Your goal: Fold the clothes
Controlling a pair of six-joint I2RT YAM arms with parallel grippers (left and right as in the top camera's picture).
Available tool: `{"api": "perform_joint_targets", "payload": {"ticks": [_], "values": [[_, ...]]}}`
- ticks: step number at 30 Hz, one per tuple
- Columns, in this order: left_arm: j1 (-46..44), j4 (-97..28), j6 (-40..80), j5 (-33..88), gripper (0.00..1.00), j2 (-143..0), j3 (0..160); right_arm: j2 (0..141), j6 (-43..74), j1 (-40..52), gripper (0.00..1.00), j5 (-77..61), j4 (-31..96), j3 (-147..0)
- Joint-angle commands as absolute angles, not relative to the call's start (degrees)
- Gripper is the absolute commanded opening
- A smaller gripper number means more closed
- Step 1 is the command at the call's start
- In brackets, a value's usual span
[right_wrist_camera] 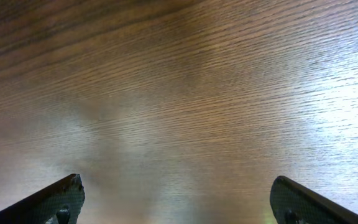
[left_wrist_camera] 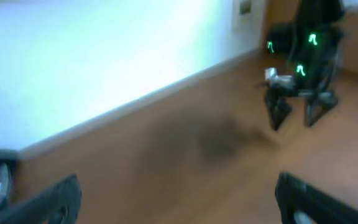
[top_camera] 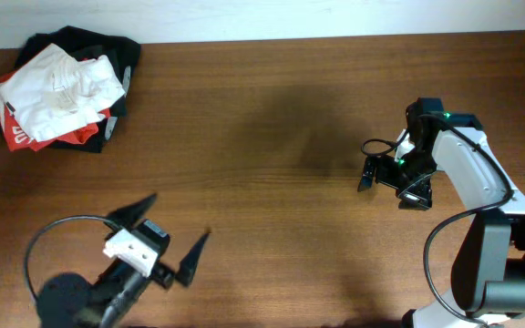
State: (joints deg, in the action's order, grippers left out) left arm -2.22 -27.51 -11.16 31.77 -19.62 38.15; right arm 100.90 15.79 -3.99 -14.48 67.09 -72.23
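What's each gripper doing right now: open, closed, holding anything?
Left gripper: open, holding nothing.
Right gripper: open, holding nothing.

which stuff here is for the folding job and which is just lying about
For the job: white T-shirt, crumpled on the pile; left claw and right claw, both open and empty.
Lying about: red shirt and black garment, under the white one.

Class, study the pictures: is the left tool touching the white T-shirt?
Apart. In the overhead view the left tool stands open over bare table, while the white T-shirt lies crumpled at the far left corner, wood plainly between them.
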Motion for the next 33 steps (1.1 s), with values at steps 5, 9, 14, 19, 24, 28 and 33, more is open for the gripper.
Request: {"api": "perform_joint_targets", "payload": {"ticks": [5, 9, 14, 19, 24, 28, 33], "values": [[-2.5, 2.3, -11.2, 16.0, 0.99, -6.0, 11.0, 100.9, 15.2, -4.2, 0.99, -14.4, 67.0, -72.8], [-1.2, 6.4, -8.7, 10.7, 0.99, -2.9, 5.9, 100.9, 15.2, -4.2, 0.99, -14.4, 67.0, -72.8], [-0.9, 9.3, -1.7, 2.0, 0.99, -0.3, 0.9, 100.9, 15.2, -4.2, 0.99, -14.4, 67.0, -72.8], [-0.6, 0.9, -1.7, -1.1, 0.99, -0.3, 0.5, 100.9, 15.2, -4.2, 0.99, -14.4, 67.0, -72.8], [-0.6, -4.6, -1.7, 2.2, 0.99, -0.3, 0.5, 100.9, 15.2, -4.2, 0.99, -14.4, 67.0, -72.8], [-0.6, -4.6, -1.7, 2.1, 0.99, -0.3, 0.5, 100.9, 15.2, -4.2, 0.99, -14.4, 67.0, -72.8], [-0.6, -4.6, -1.7, 2.1, 0.99, -0.3, 0.5, 100.9, 15.2, -4.2, 0.99, -14.4, 67.0, -72.8]]}}
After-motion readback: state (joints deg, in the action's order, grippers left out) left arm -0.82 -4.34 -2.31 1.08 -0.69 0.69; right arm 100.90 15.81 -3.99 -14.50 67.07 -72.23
